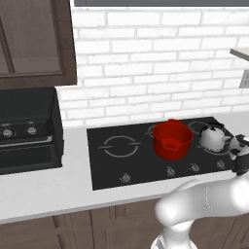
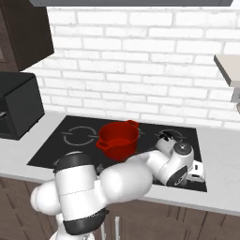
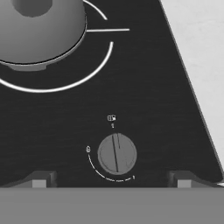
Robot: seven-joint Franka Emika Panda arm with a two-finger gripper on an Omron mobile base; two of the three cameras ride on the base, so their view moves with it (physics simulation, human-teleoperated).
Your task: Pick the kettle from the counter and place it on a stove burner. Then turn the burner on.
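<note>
White brick wall (image 1: 160,53), dark cabinets (image 1: 34,44)

We see a glossy white arm (image 2: 117,180) built of fat, rounded tube segments that swell into smooth, bulbous elbows. Dark bands ring its joints: one black collar caps the upright segment at seven o'clock in the right base view, another wraps its lower end. Near the wrist a round dark-rimmed disc with a pale grey face closes off the joint. Beyond it sits a blocky white hand (image 2: 197,171). Our gripper (image 3: 111,178) ends in two small dark fingers (image 3: 38,179), each carrying a pale square pad. We see no cables.
</note>
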